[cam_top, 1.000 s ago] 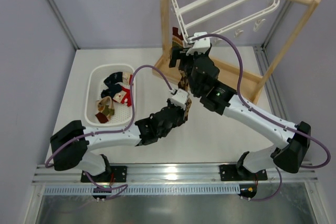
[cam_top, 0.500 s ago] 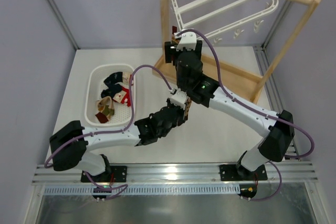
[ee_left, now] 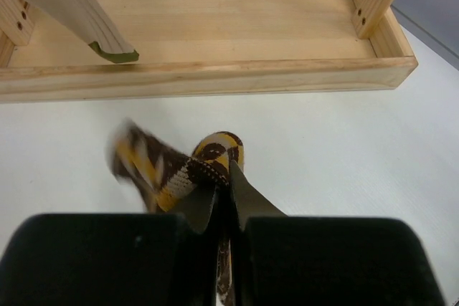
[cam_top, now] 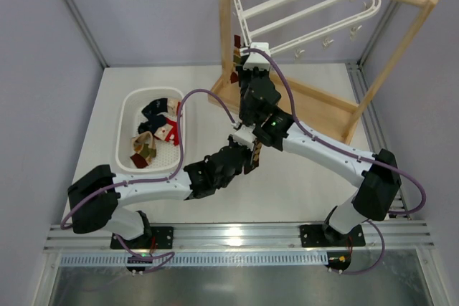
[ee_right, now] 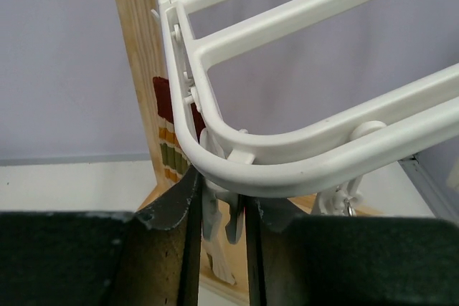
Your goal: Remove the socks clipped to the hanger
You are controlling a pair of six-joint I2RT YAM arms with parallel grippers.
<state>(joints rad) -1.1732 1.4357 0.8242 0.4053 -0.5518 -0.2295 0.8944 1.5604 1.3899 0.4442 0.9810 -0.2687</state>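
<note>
The white hanger (cam_top: 308,6) hangs from the wooden rail. My right gripper (ee_right: 219,209) is up under its near-left corner (ee_right: 287,170), shut on a small white clip (ee_right: 215,213) that dangles from the rim. Just behind that corner hangs a cream sock with red and green stripes (ee_right: 166,145), also visible from above (cam_top: 234,48) beside the right gripper (cam_top: 244,59). My left gripper (ee_left: 224,193) is low over the table, shut on a brown and yellow argyle sock (ee_left: 190,170); the sock's free end is blurred. From above, the left gripper (cam_top: 251,150) sits under the right forearm.
A white slotted basket (cam_top: 128,130) at the left holds several socks (cam_top: 154,134). The wooden stand's base tray (ee_left: 201,77) lies just ahead of the left gripper, its upright post (cam_top: 225,26) beside the hanger. More empty clips (cam_top: 326,42) dangle along the hanger's rim.
My right arm stayed at the hanger's corner and its jaws narrowed onto the clip. The left arm has stayed put with the argyle sock.
</note>
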